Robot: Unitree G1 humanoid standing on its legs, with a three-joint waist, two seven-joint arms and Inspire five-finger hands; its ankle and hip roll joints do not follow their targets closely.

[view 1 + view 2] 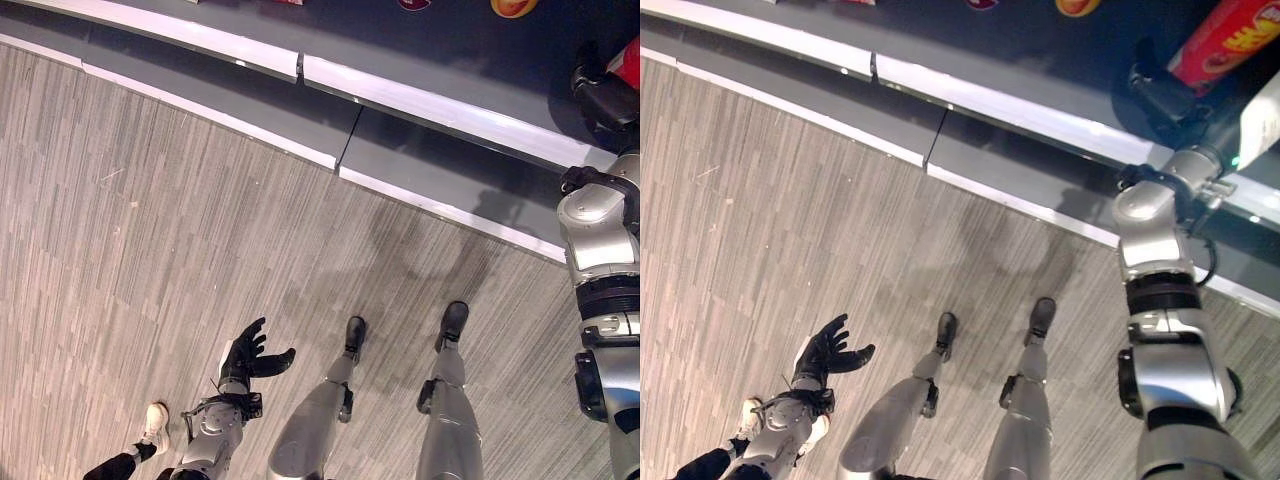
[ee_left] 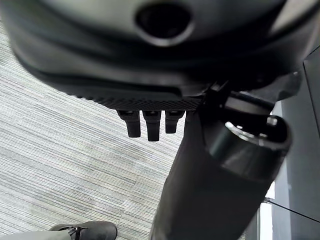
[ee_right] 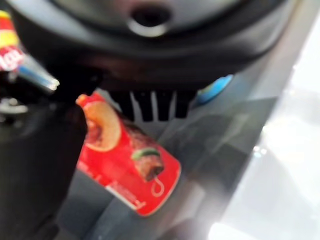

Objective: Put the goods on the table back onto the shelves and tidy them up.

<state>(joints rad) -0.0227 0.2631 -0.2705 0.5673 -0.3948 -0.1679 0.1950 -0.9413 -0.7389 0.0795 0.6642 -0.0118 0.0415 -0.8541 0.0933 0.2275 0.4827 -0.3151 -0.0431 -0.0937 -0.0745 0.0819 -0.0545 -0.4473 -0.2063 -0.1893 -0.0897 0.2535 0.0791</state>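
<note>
A red snack can (image 1: pixel 1225 38) with yellow print leans over the dark shelf (image 1: pixel 1060 60) at the upper right. My right hand (image 1: pixel 1162 92) is raised to the can's lower end. In the right wrist view the can (image 3: pixel 127 165) lies between the thumb (image 3: pixel 35 165) and the fingers (image 3: pixel 150 105), which are spread open. My left hand (image 1: pixel 248 356) hangs low over the floor at the lower left. Its fingers (image 2: pixel 147 125) are spread and hold nothing.
Two shelf boards with white front strips (image 1: pixel 430 105) run across the top of the view. Round orange and red goods (image 1: pixel 513 6) sit at the back. A white cover sits on the back of my right hand. A person's white shoe (image 1: pixel 153 425) stands on the striped floor by my left arm.
</note>
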